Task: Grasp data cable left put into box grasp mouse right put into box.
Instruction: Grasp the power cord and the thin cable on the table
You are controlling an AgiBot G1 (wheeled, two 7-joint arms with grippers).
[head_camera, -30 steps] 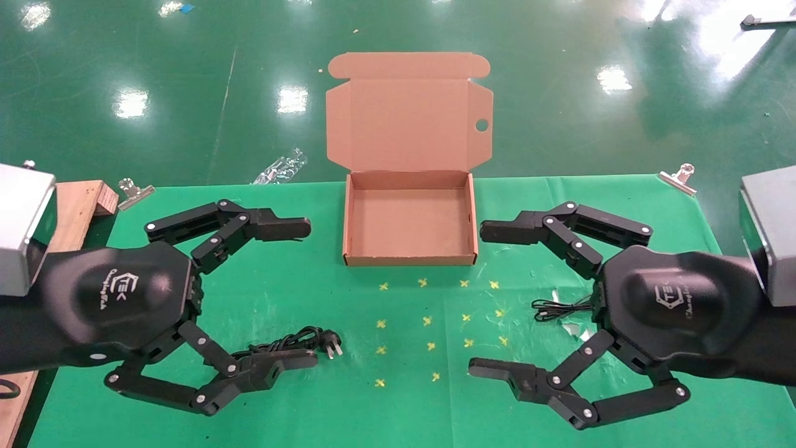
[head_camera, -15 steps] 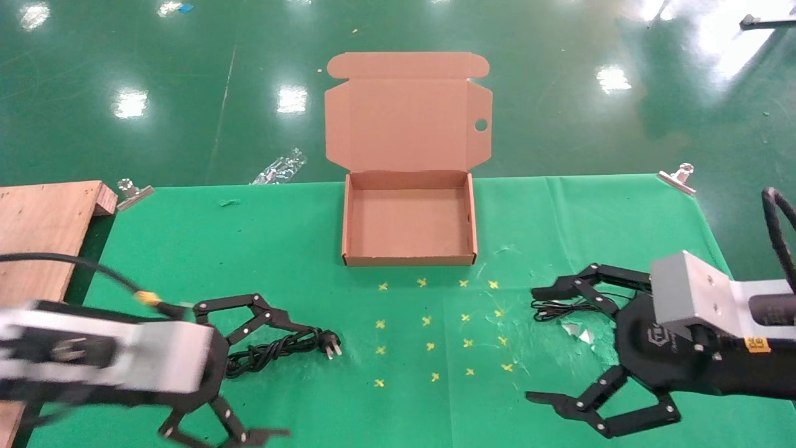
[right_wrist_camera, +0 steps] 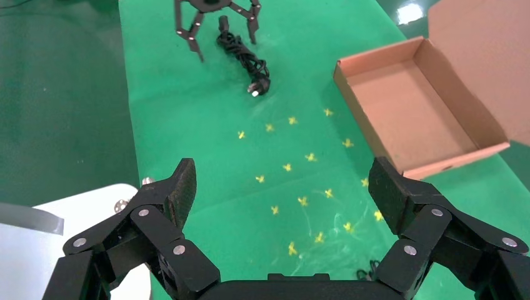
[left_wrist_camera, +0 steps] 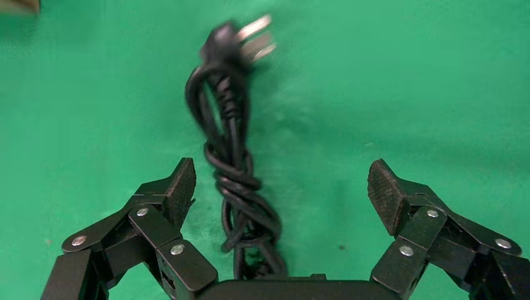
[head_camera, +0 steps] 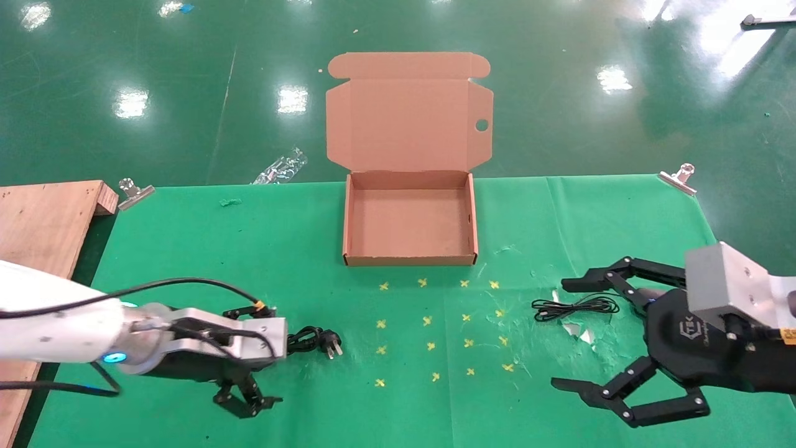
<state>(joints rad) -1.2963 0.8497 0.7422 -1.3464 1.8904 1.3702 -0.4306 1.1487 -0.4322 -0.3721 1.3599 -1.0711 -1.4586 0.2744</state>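
Left pincer (left_wrist_camera: 281, 194) lowered, spread astride data cable (left_wrist_camera: 234, 181).

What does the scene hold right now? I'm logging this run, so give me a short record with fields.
left gripper: open, fingers straddling the data cable coil
right gripper: open, high over the table, beside a thin black cord
mouse: partly visible under the right gripper
box: open, nothing inside, lid hinged back
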